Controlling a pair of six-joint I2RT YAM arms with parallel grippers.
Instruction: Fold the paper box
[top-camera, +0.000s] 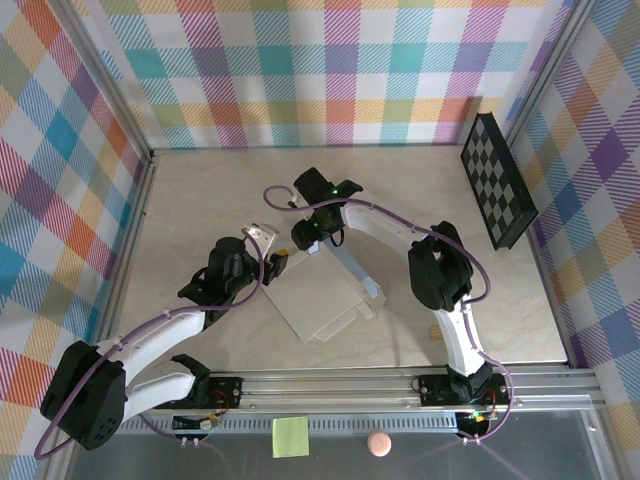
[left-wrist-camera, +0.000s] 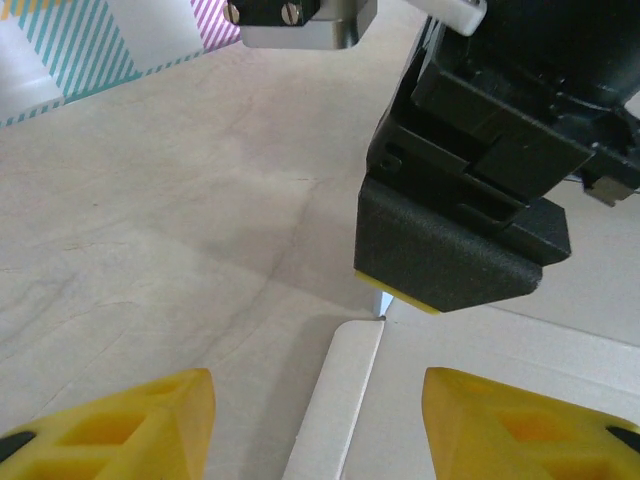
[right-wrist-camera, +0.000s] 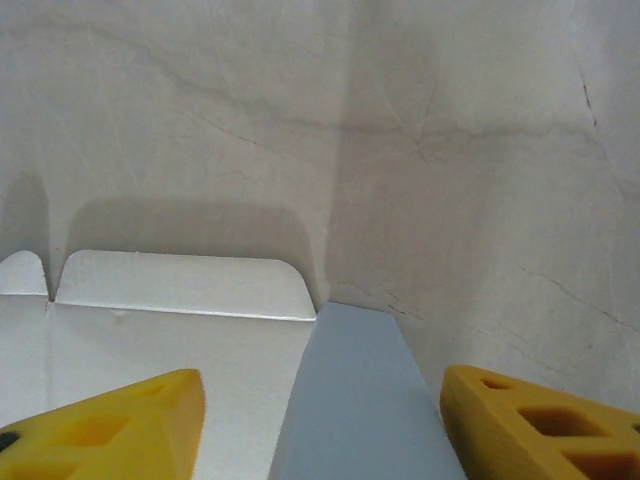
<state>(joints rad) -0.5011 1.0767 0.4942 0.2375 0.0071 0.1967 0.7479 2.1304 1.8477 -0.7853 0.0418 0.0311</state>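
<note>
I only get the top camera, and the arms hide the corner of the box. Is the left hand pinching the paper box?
Observer: No. The left wrist camera shows the left hand open. The paper box has a white edge lying in the gap, unpinched.
Operator: What about the right hand?
Observer: Its wrist camera shows the right hand open, with a grey-blue flap in the gap.
Operator: What is next to that flap?
Observer: A white flap with rounded corners, just to its left in that view.
</note>
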